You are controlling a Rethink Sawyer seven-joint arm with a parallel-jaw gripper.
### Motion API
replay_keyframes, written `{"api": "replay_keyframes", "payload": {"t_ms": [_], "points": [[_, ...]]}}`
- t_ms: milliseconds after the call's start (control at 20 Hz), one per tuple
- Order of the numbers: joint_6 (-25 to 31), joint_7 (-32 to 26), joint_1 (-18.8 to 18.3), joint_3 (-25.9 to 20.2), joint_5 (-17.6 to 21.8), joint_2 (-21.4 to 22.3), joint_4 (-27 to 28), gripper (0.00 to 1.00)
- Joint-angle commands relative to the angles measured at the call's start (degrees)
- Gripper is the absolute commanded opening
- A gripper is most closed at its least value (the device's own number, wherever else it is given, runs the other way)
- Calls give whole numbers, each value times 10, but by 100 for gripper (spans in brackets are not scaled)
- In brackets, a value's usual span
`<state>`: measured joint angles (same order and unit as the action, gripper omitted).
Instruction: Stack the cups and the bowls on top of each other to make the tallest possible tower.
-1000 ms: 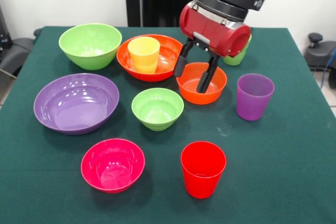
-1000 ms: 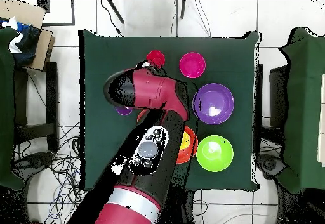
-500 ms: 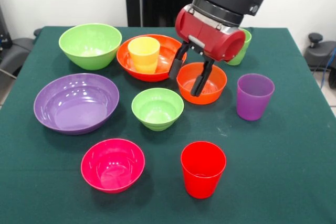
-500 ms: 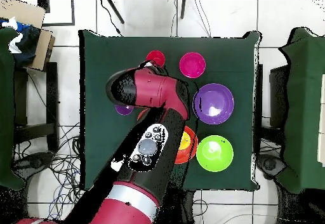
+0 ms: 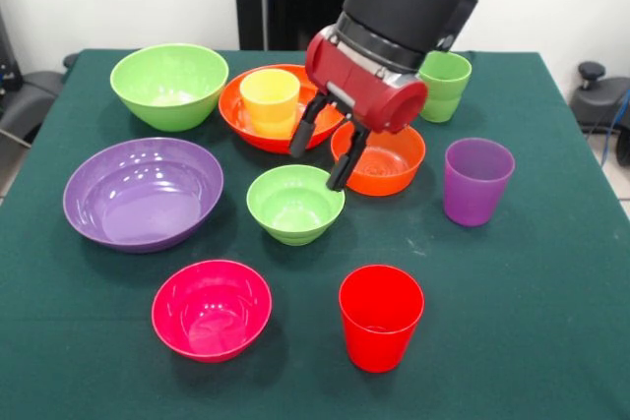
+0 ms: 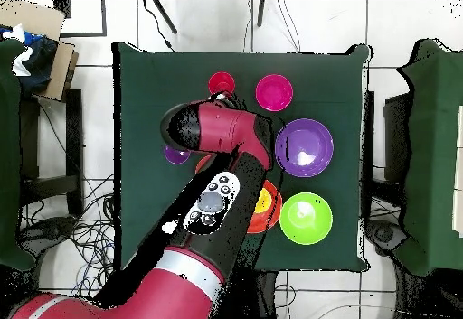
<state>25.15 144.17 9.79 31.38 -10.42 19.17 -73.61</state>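
My gripper (image 5: 325, 151) is open and empty. It hangs above the gap between the small orange bowl (image 5: 392, 160), the large orange bowl (image 5: 247, 121) and the small lime green bowl (image 5: 294, 204). The yellow cup (image 5: 270, 100) stands inside the large orange bowl. The large lime green bowl (image 5: 169, 84), large purple bowl (image 5: 143, 192), magenta bowl (image 5: 211, 308), red cup (image 5: 380, 316), purple cup (image 5: 477, 181) and light green cup (image 5: 445, 86) stand apart on the table. In the overhead view the arm (image 6: 217, 139) hides the gripper and the middle bowls.
The green-covered table (image 5: 532, 322) has its front edge near the red cup and magenta bowl. The overhead view shows the red cup (image 6: 222, 83), magenta bowl (image 6: 274, 92), purple bowl (image 6: 304, 147) and large green bowl (image 6: 306, 218). Other green-covered tables flank the table.
My gripper has come down a little and moved left in the front view, toward the small lime green bowl. It stayed open and empty. No cup or bowl moved.
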Motion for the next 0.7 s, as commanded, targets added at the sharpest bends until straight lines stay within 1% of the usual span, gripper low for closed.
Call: {"api": "replay_keyframes", "payload": {"t_ms": [50,350,700], "points": [[13,102,24,7,-12,-76,64,100],[18,109,27,30,-30,-114,99,100],[23,111,35,49,-49,-131,110,100]]}}
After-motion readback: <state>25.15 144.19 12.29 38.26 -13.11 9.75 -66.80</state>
